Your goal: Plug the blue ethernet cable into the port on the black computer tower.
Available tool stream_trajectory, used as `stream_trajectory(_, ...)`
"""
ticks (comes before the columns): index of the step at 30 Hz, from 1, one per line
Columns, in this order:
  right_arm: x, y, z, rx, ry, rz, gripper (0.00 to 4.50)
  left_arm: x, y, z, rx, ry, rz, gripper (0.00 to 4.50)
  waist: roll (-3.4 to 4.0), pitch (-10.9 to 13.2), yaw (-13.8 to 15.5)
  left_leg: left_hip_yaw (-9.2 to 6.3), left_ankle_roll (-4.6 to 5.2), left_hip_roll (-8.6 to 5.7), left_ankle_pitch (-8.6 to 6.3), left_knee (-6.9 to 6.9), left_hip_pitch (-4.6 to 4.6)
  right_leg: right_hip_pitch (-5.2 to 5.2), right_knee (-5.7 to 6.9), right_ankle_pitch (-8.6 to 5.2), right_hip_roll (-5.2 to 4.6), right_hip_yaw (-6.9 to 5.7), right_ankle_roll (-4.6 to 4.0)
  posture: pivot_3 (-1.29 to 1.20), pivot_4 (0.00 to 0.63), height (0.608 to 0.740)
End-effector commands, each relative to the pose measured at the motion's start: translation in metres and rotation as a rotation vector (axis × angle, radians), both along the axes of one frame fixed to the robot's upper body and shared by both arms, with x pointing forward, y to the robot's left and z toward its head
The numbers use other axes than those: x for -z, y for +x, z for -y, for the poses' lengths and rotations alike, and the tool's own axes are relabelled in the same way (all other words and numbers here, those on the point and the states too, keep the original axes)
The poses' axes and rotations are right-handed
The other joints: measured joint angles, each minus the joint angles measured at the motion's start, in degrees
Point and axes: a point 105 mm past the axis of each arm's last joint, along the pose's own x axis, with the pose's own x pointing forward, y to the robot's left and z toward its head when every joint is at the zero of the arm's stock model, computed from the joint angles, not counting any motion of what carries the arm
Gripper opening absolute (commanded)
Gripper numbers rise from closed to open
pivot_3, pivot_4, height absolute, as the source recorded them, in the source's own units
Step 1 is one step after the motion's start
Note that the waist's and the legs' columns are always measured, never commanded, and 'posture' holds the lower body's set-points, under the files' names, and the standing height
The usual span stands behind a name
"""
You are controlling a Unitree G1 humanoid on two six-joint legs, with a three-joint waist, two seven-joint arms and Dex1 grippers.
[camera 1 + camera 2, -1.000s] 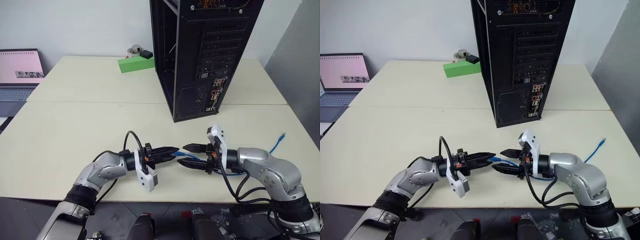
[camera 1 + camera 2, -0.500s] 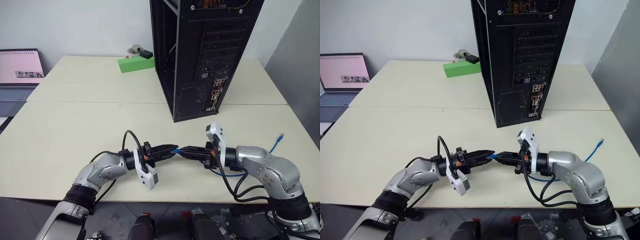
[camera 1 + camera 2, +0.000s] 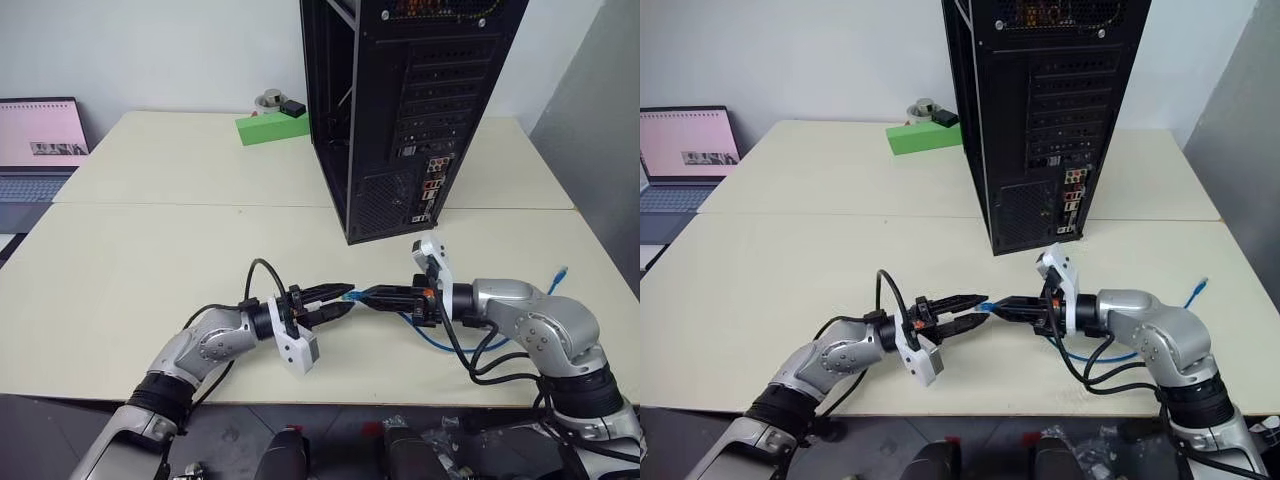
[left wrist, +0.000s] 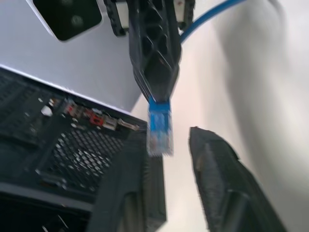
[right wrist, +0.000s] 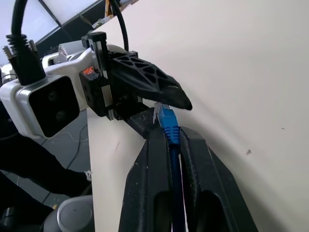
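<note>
**Plug changing claws in mid-air: a slip or a twist is the danger**

The right claw [image 5: 169, 145] is pinched tight on the blue ethernet cable [image 5: 170, 126] just behind its plug. The left claw [image 4: 186, 186] stands part-open around the plug tip, gripping nothing. Both meet low over the surface [image 3: 150, 260], with the black computer tower [image 3: 400, 110] at about 12 o'clock and the port [image 3: 424, 208] low on its rear connector strip. A thin grip may let the plug rotate or slide, arriving misaligned. The slack loop trailing toward 3 o'clock could snag the arm.
</note>
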Motion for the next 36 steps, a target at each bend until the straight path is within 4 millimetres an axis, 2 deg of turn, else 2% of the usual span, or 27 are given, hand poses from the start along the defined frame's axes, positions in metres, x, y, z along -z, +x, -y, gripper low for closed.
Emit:
stream_trajectory(1,-0.016,0.006,0.016,0.045,-0.004,0.088,0.0,0.004,0.002,-0.006,-0.043,-0.063,-0.148,2.49,0.0,0.0,0.0,0.01,0.0,0.0,0.0,0.0,0.0,0.0,0.0,0.0,0.0,0.0,0.0,0.0,0.15,0.74)
stream_trajectory(4,-0.027,0.019,0.042,0.182,-0.045,0.185,0.0,0.0,0.008,-0.002,-0.098,-0.177,-0.327,3.1,0.0,0.0,0.03,0.01,0.0,0.0,0.0,0.0,-0.01,0.0,0.0,0.0,0.0,0.01,0.0,0.0,0.15,0.74)
stream_trajectory(6,-0.036,0.031,0.056,0.301,-0.055,0.259,0.0,0.002,0.009,0.006,-0.109,-0.22,-0.49,3.43,0.0,0.0,0.11,0.0,0.0,0.0,0.0,0.01,-0.03,0.01,-0.01,0.0,-0.01,0.0,0.0,0.0,0.15,0.74)
stream_trajectory(8,-0.043,0.043,0.068,0.435,-0.061,0.313,0.0,-0.005,0.011,0.016,-0.118,-0.311,-0.624,3.79,0.0,0.0,0.04,-0.01,0.0,0.0,0.0,0.01,-0.04,0.01,-0.01,0.0,-0.01,-0.01,0.0,0.0,0.15,0.74)
stream_trajectory(14,-0.053,0.06,0.087,0.709,-0.071,0.419,0.0,-0.034,0.024,0.049,-0.152,-0.501,-0.766,3.79,0.0,0.0,-0.02,-0.02,0.0,0.0,0.0,0.01,-0.03,0.01,0.01,0.0,0.01,0.0,0.0,0.0,0.15,0.74)
stream_trajectory(22,-0.065,0.072,0.085,0.91,-0.047,0.496,0.0,-0.052,0.044,0.078,-0.27,-0.652,-0.778,3.79,0.0,0.0,-0.03,-0.01,-0.01,-0.02,0.01,0.01,-0.03,0.0,0.01,0.0,0.01,0.03,0.0,0.0,0.15,0.74)
stream_trajectory(29,-0.078,0.082,0.08,0.96,-0.033,0.547,0.0,-0.061,0.058,0.09,-0.386,-0.694,-0.661,3.79,0.02,-0.01,0.04,0.0,-0.01,-0.05,0.01,0.01,-0.03,-0.01,0.0,0.0,0.0,0.05,0.0,0.0,0.15,0.74)
stream_trajectory(36,-0.078,0.091,0.077,0.963,-0.037,0.542,0.0,-0.067,0.062,0.098,-0.424,-0.743,-0.672,3.79,0.02,-0.01,-0.03,0.0,-0.01,-0.06,0.01,0.01,-0.03,0.0,-0.01,0.0,-0.01,0.05,0.0,0.0,0.15,0.74)
